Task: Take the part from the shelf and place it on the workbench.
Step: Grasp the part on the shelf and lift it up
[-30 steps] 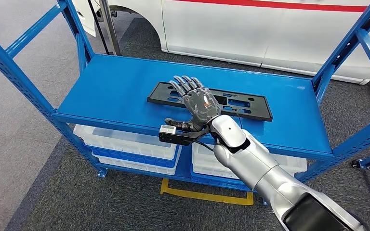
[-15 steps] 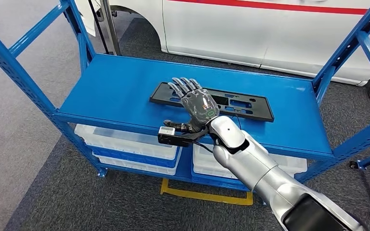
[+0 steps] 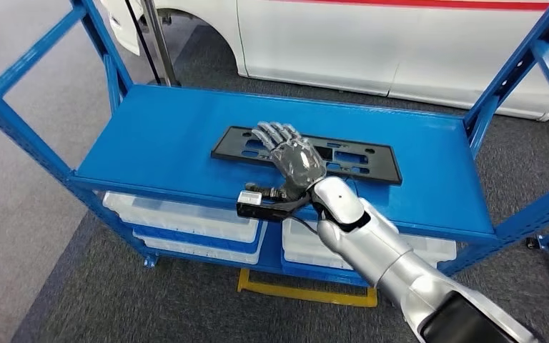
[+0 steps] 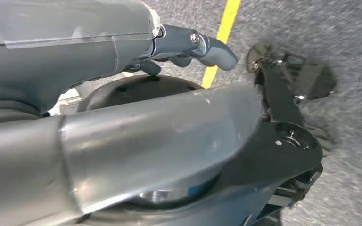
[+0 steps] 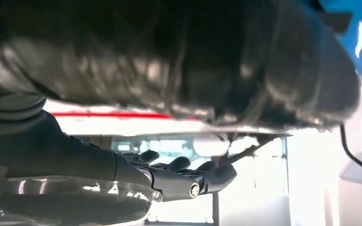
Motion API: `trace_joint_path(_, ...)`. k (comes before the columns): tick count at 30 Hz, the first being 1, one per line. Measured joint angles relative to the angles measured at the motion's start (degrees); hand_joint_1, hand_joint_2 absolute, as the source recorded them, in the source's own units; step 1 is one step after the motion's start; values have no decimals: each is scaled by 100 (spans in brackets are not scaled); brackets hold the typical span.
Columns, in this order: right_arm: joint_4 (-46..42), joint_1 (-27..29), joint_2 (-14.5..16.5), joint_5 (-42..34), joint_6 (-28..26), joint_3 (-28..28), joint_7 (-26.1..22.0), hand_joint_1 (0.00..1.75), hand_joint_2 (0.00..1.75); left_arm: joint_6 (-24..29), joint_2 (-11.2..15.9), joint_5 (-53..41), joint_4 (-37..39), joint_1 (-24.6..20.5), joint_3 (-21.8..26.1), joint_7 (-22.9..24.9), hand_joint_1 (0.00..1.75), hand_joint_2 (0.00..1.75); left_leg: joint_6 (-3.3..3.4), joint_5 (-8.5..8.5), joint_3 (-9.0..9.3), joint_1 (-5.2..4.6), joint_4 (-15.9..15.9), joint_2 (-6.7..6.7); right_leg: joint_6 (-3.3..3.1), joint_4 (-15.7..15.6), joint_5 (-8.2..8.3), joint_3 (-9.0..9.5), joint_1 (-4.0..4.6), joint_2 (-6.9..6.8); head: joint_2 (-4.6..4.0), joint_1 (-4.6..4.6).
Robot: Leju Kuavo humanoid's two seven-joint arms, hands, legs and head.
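Right hand (image 3: 294,158) has barely moved since before, fingers open above the part, not clearly gripping. Part lies flat mid-shelf (image 3: 157,136), toward the far edge. Left hand (image 4: 188,44) hangs, holding nothing.

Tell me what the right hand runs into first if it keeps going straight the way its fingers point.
Probably nothing new: the right hand already hovers over the black part, fingers reaching across it. Beyond that is bare blue shelf. Contact height is unclear.

The right hand (image 3: 297,161) covers the middle of the black part (image 3: 361,158), hiding what is beneath.
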Motion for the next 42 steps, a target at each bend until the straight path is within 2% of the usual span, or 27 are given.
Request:
trace_joint_path(2, 5, 5, 1, -1, 4, 1, -2, 0, 0, 0, 2, 0, 0, -11, -3, -2, 0, 0, -83, -251, -444, 57, 738, 71, -21, -27, -36, 73, -14, -41, 0, -10)
trace_joint_path(3, 8, 14, 1, -1, 5, 2, -2, 0, 0, 0, 2, 0, 0, -13, -6, -2, 0, 0, -124, -312, -688, 90, 1077, 87, -19, -25, -59, 93, -19, -57, 0, -10)
trace_joint_path(4, 12, 24, 1, -1, 5, 3, -3, 0, 0, 0, 3, 0, 0, -10, -10, -1, 0, 0, -161, -275, -864, 122, 1263, 101, -8, -18, -86, 116, -30, -68, 0, -10)
trace_joint_path(5, 14, 30, 1, -1, 5, 4, -4, 0, 0, 0, 3, 0, 0, -4, -15, -2, 0, 0, -198, -115, -932, 153, 1227, 115, 13, -6, -117, 143, -48, -74, 0, -10)
trace_joint_path(6, 14, 32, 1, -2, 6, 5, -7, 0, 0, 1, 3, 0, 0, 2, -20, -3, 0, 0, -234, 144, -891, 183, 981, 131, 45, 14, -154, 177, -73, -75, 0, -10)
trace_joint_path(7, 14, 32, 2, -4, 8, 6, -11, 0, 0, 9, 2, 0, 1, 11, -26, -3, 0, 0, -273, 420, -776, 213, 608, 155, 87, 43, -201, 207, -94, -76, 0, -10)
trace_joint_path(8, 15, 31, 3, -6, 15, 7, -20, 0, 0, 18, -4, 0, 1, 22, -31, -3, 0, 0, -301, 615, -655, 214, 272, 173, 135, 79, -244, 224, -102, -73, 0, -18)
trace_joint_path(9, 15, 30, 4, -8, 24, 8, -28, 0, 0, 29, -8, 0, 2, 27, -36, -4, 0, 0, -287, 708, -564, 212, 28, 187, 179, 110, -275, 222, -93, -70, 0, -24)
trace_joint_path(10, 17, 31, 3, -9, 34, 9, -36, 0, 0, 41, -11, 0, 3, 31, -40, -5, 0, 0, -256, 716, -526, 201, -88, 191, 217, 127, -291, 211, -78, -68, 0, -30)
trace_joint_path(12, 20, 32, 0, -10, 45, 13, -41, 0, 0, 50, -9, 0, 4, 26, -51, -10, 0, 0, -134, 665, -535, 183, -106, 168, 265, 117, -289, 201, -68, -81, 0, -36)
trace_joint_path(14, 22, 31, -1, -11, 46, 14, -41, 0, 0, 52, -11, 0, 3, 23, -71, -12, 0, 0, -28, 667, -528, 180, -118, 146, 291, 208, -372, 176, -91, -93, -1, -34)
trace_joint_path(15, 22, 29, -1, -11, 46, 15, -42, 0, 0, 52, -11, 0, 3, 19, -80, -14, 0, 0, 21, 668, -517, 175, -130, 141, 294, 401, -486, 87, -94, -91, -1, -34)
trace_joint_path(17, 28, 34, -2, -12, 48, 15, -42, 0, 0, 52, -12, 0, 4, 12, -88, -16, 0, 0, 89, 657, -504, 141, -138, 137, 280, 1110, -810, -286, -73, -84, 0, -33)
trace_joint_path(18, 36, 44, -3, -13, 50, 16, -42, 0, 44, 52, -12, 0, 4, 12, -91, -17, 0, 0, 112, 649, -499, 115, -137, 132, 267, 1493, -931, -508, -52, -79, 0, -33)
trace_joint_path(19, 45, 55, -4, -14, 56, 17, -42, 0, 87, 52, -13, 0, 3, 13, -94, -18, 0, 0, 130, 640, -489, 84, -137, 124, 241, 1737, -953, -672, -24, -73, 0, -33)
trace_joint_path(20, 54, 62, -6, -17, 66, 17, -42, 0, 131, 55, -13, 0, 3, 13, -97, -21, 0, 0, 148, 630, -471, 53, -136, 113, 200, 1776, -861, -738, 7, -67, 0, -33)
trace_joint_path(21, 60, 65, -8, -24, 78, 17, -41, 0, 175, 59, -13, 0, 3, 13, -100, -27, 0, 0, 165, 617, -446, 20, -136, 100, 140, 1582, -662, -687, 45, -57, 0, -33)
trace_joint_path(22, 62, 63, -9, -32, 93, 17, -41, 0, 175, 63, -14, 0, 2, 10, -102, -33, 0, 0, 180, 603, -416, -12, -137, 87, 60, 1213, -405, -544, 88, -43, 0, -33)
trace_joint_path(23, 65, 58, -11, -42, 108, 17, -41, 0, 175, 68, -27, 0, 2, 7, -102, -39, 0, 0, 189, 588, -395, -33, -140, 77, -38, 842, -216, -382, 128, -29, 0, -40)
trace_joint_path(24, 71, 53, -14, -54, 128, 18, -40, 0, 175, 72, -36, 0, 2, 1, -101, -44, 0, 0, 189, 579, -387, -44, -141, 67, -115, 522, -81, -246, 167, -17, 0, -48)
trace_joint_path(25, 79, 53, -15, -69, 155, 20, -38, 0, 175, 74, -44, 0, 2, -5, -101, -46, 0, 0, 186, 572, -393, -45, -134, 62, -144, 309, -25, -158, 190, -14, 0, -56)
trace_joint_path(26, 92, 56, -17, -83, 182, 21, -30, 0, 175, 77, -52, 0, 2, -9, -100, -48, 0, 0, 181, 569, -407, -35, -130, 59, -109, 220, -41, -123, 201, -15, 0, -61)
trace_joint_path(28, 127, 63, -15, -100, 225, 24, 11, 0, 175, 81, -52, 0, 2, -15, -100, -48, 0, 0, 175, 564, -421, -20, -122, 59, 16, 148, -44, -102, 202, -19, 0, -59)
trace_joint_path(29, 154, 65, -10, -99, 243, 25, 44, 0, 175, 82, -54, 0, 2, -16, -100, -48, 0, 0, 172, 562, -419, -16, -128, 61, 50, 148, -50, -102, 201, -17, 0, -58)
trace_joint_path(42, 800, 42, 121, 57, 245, 43, 478, 0, 175, 171, -36, 0, 2, -30, -100, -26, 0, 0, 147, 574, -406, -16, -149, 60, 40, 159, -46, -102, 198, -19, 0, -61)
